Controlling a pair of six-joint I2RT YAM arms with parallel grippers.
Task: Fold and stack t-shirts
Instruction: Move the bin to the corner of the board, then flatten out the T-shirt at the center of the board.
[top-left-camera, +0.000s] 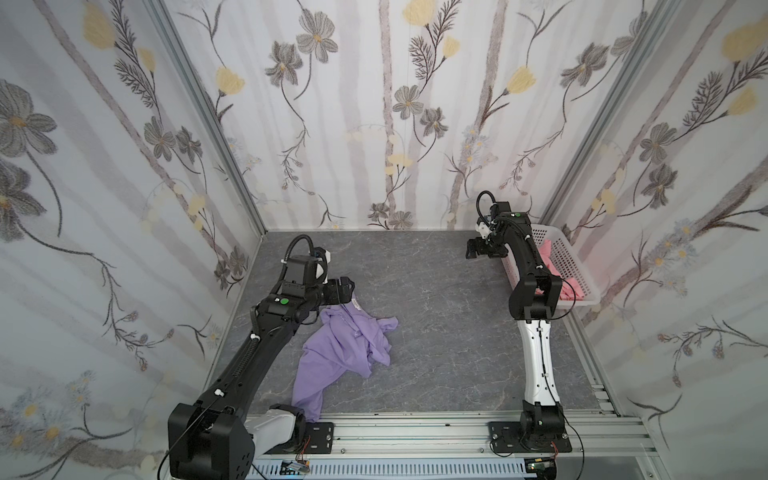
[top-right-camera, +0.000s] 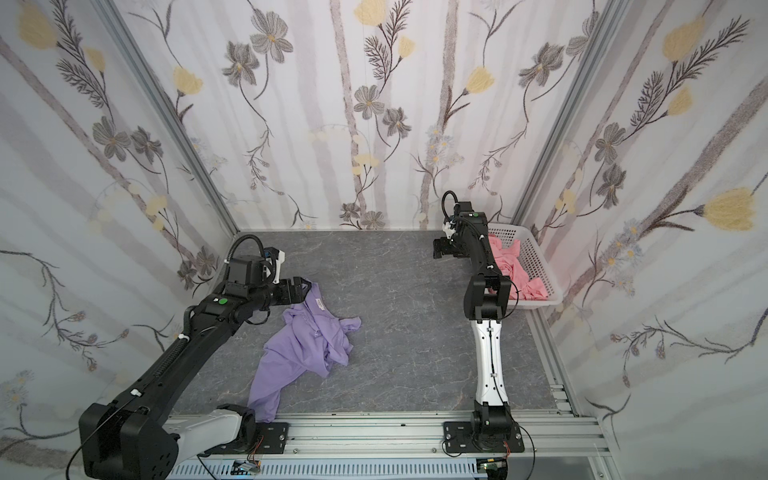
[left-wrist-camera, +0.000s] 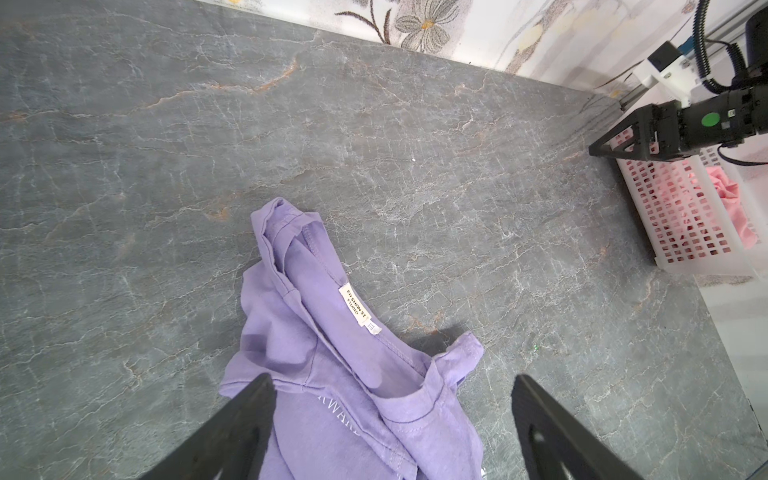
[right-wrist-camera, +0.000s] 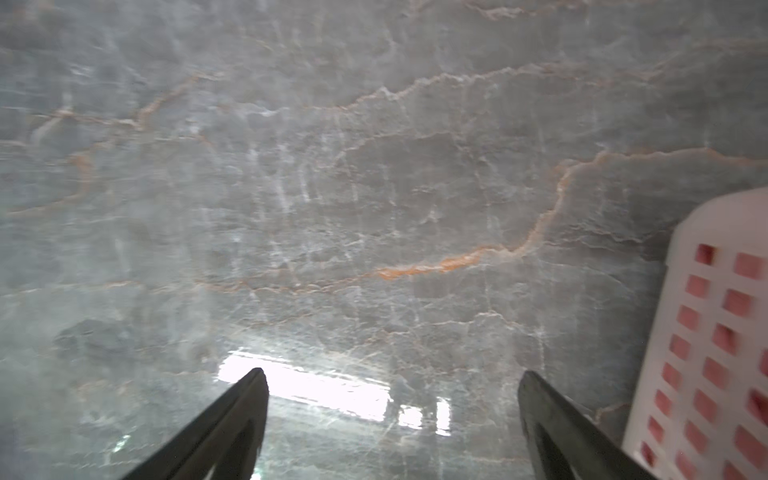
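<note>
Left gripper hovered over the collar of the lavender t-shirt, which lay crumpled on the table. Its jaws were wide and empty, so it looked like spreading hadn't begun. Right gripper was wide and empty too, beside the basket holding the pink garment. Next move likely needs both shoulders pinched and the shirt pulled flat.

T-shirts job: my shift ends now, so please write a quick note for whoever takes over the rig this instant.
Left claw: open, poised over the collar end of the purple t-shirt, gripping nothing.
Right claw: open and empty, above the table beside the white basket.
Purple t-shirt lies crumpled on the table; pink garment sits bunched in the basket.
Done: nothing folded or stacked.
Left: flatten and fold both, then stack.
</note>
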